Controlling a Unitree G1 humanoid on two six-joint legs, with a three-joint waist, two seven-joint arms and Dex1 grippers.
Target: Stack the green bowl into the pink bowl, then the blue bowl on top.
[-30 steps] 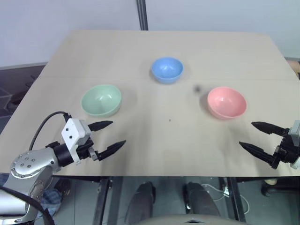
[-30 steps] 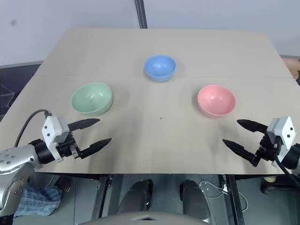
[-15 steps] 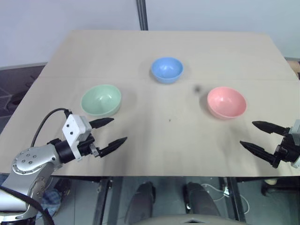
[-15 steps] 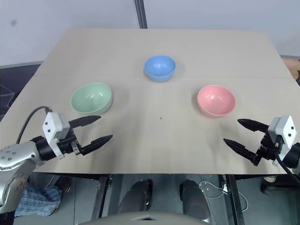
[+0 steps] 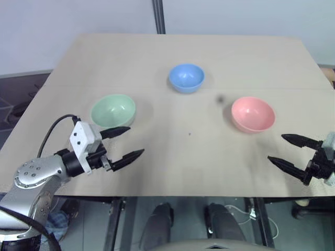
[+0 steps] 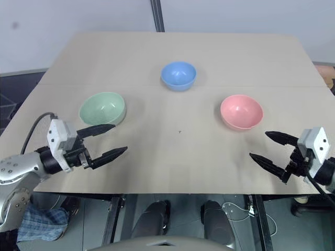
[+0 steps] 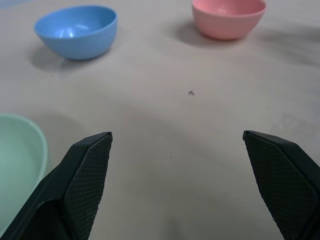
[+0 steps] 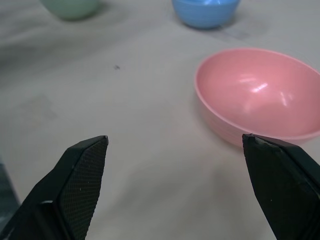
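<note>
The right wrist view looks into the pink bowl [image 8: 257,97], right on the table [image 5: 209,151], showing it empty. Green bowl [image 5: 113,111] left and blue bowl [image 5: 186,77] far centre sit empty, apart. Left hand [image 5: 125,142] and right hand [image 5: 285,150] hover near, fingers apart, holding nothing.

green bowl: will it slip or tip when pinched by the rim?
The green bowl looks smooth and glossy, so probably slippery. Its thin wall suggests it is light and stiff. Its rounded underside likely rocks or slides on the table if nudged.

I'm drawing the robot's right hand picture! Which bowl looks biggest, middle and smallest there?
1. Salmon-pink round smooth bowl, though it is nearest the camera.
2. Sky-blue round bowl, cut off.
3. Mint-green round bowl, cut off.
</note>
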